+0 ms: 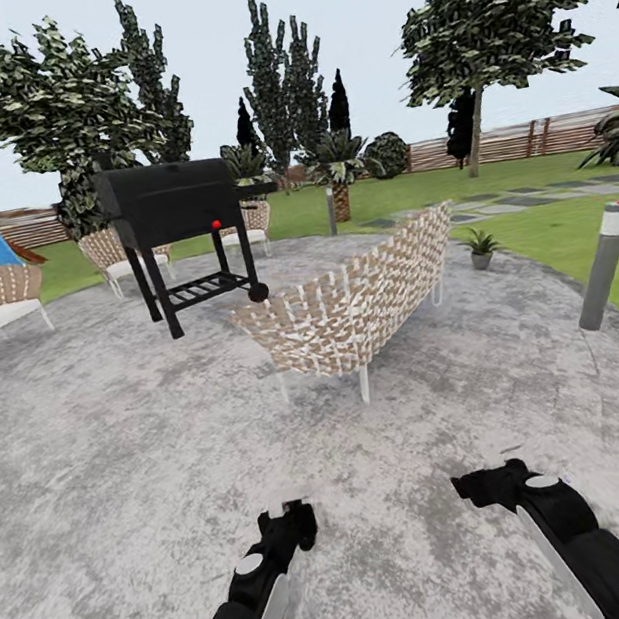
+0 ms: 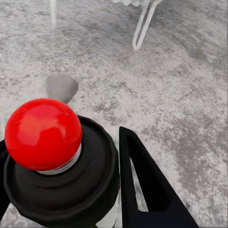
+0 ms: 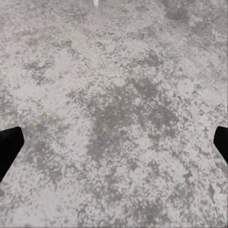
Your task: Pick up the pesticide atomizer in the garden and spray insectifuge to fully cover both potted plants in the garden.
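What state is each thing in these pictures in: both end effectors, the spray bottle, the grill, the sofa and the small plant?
Left end effector: shut on the pesticide atomizer.
Pesticide atomizer: held, red dot facing the wrist camera.
Right end effector: open, empty, above paving.
Grill: lid closed, standing on the patio.
Wicker sofa: upright, unoccupied.
Potted plant: upright at the patio's edge.
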{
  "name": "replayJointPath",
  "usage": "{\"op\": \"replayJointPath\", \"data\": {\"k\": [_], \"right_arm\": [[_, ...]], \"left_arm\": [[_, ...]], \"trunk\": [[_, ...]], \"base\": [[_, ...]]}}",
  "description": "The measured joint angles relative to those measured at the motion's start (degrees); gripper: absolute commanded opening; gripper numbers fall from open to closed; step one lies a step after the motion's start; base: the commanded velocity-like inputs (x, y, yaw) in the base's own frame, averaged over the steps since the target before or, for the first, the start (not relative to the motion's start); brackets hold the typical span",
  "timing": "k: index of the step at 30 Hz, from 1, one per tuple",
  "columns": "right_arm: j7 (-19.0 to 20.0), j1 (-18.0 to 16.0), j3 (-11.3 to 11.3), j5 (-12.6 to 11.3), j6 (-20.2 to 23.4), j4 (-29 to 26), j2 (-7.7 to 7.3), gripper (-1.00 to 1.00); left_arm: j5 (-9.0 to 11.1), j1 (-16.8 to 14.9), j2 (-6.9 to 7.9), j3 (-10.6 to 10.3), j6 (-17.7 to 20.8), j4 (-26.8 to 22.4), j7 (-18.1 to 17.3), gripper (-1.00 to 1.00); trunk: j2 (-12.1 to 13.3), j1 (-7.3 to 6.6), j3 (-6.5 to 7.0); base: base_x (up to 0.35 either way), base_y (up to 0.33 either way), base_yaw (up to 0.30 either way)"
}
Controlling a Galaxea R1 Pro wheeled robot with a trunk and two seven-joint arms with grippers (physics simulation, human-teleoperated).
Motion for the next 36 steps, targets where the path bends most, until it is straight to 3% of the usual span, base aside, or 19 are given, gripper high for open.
{"op": "replayJointPath", "data": {"k": [3, 8, 10, 14, 23, 24, 26, 29, 36], "right_arm": [[0.1, 0.3, 0.6, -0.2, 0.1, 0.0, 0.02, 1.00], [0.1, 0.6, 0.6, 0.0, -0.2, 0.0, 0.01, 1.00], [0.0, 0.6, 0.3, 0.1, -0.3, -0.1, 0.01, 1.00], [0.0, 0.6, 0.3, 0.1, -0.3, -0.2, 0.01, 1.00], [0.6, 0.6, 0.8, -0.4, -1.4, 0.0, 0.09, 1.00], [0.5, 0.6, 0.9, -0.5, -1.4, 0.0, 0.38, 1.00], [0.1, 0.6, 0.8, -0.5, -1.4, -0.1, 2.45, 1.00], [0.0, 0.5, 0.7, -0.1, -1.3, 0.0, 3.63, 1.00], [-0.1, 0.5, 0.7, 0.2, -1.3, 0.0, 3.96, 1.00]], "left_arm": [[-0.1, 0.0, 1.09, 0.1, 0.1, 0.4, 0.3, -1.00], [0.0, 0.2, 3.09, 2.9, 1.7, -0.4, 0.2, -1.00], [-0.1, 1.1, 3.40, 2.9, 3.0, -4.9, 0.2, -1.00], [0.3, 1.9, 3.33, 3.3, 5.7, -6.0, 0.0, -1.00], [0.3, 2.0, 3.21, 4.1, 6.2, -3.4, 0.1, -1.00], [0.3, 2.0, 3.13, 4.7, 6.2, -3.3, 0.1, -1.00], [0.3, 2.0, 2.97, 5.6, 6.2, -3.1, -0.1, -1.00], [0.1, 2.0, 2.85, 5.9, 6.2, -2.9, -0.5, -1.00], [0.3, 2.0, 2.82, 6.0, 6.0, -2.8, -0.7, -1.00]], "trunk": [[0.0, 0.00, -0.12], [0.0, 0.00, -0.14], [0.0, 0.00, -0.14], [0.0, 0.00, -0.14], [0.0, 0.00, -0.14], [0.0, 0.00, -0.14], [0.0, 0.00, -0.11], [0.0, 0.00, -0.09], [0.0, 0.00, -0.09]], "base": [[0.283, 0.168, 0.108], [0.286, 0.162, 0.005], [0.286, 0.162, 0.000], [0.286, 0.165, 0.000], [0.211, 0.252, 0.000], [0.132, 0.314, 0.044], [0.140, 0.316, 0.147], [0.162, 0.311, 0.230], [0.176, 0.306, 0.263]]}}
